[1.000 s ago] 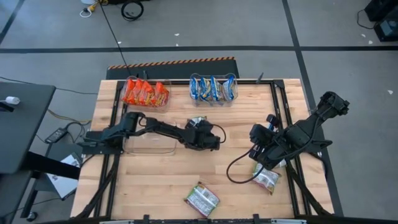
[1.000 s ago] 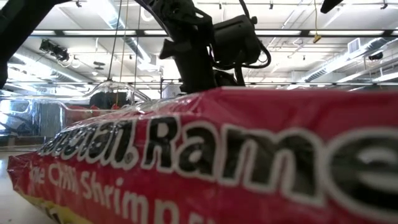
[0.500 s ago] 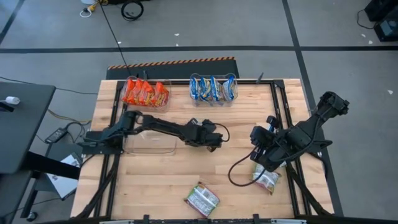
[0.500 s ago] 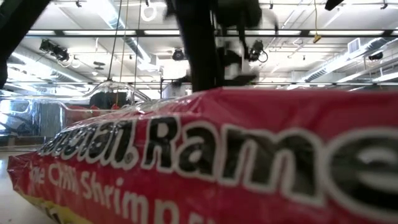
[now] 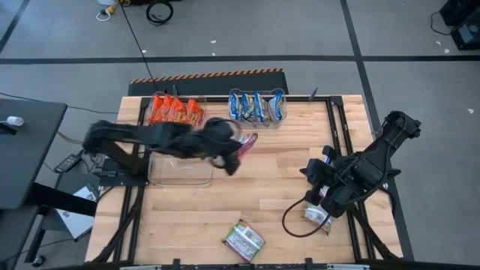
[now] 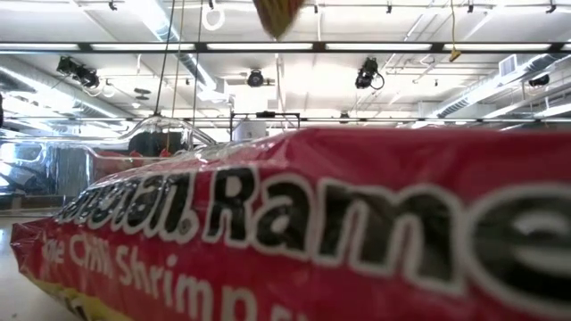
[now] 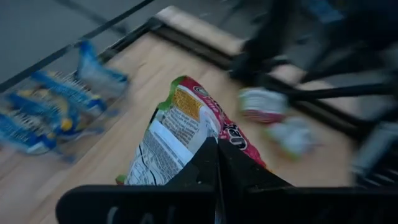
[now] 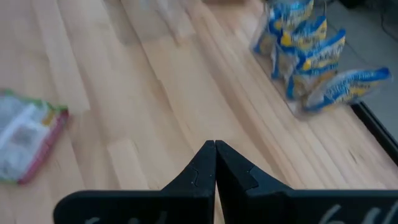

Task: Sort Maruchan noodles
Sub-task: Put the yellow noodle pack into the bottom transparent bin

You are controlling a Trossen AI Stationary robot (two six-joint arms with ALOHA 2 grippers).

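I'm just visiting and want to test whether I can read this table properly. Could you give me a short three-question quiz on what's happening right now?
1. True or false: the left tool is shut on a green-and-red noodle packet.
2. Which packets fill the clear bin at the middle of the table's far edge? A) orange-red B) blue-and-yellow C) green-and-white
3. Fill in: the right tool is shut and holds ____.

Key
1. True. The packet is pinched at its edge and lifted off the table.
2. B. The blue-and-yellow packets stand there; the orange-red packets stand to their left in the overhead picture.
3. Nothing. It hangs over bare wooden table.
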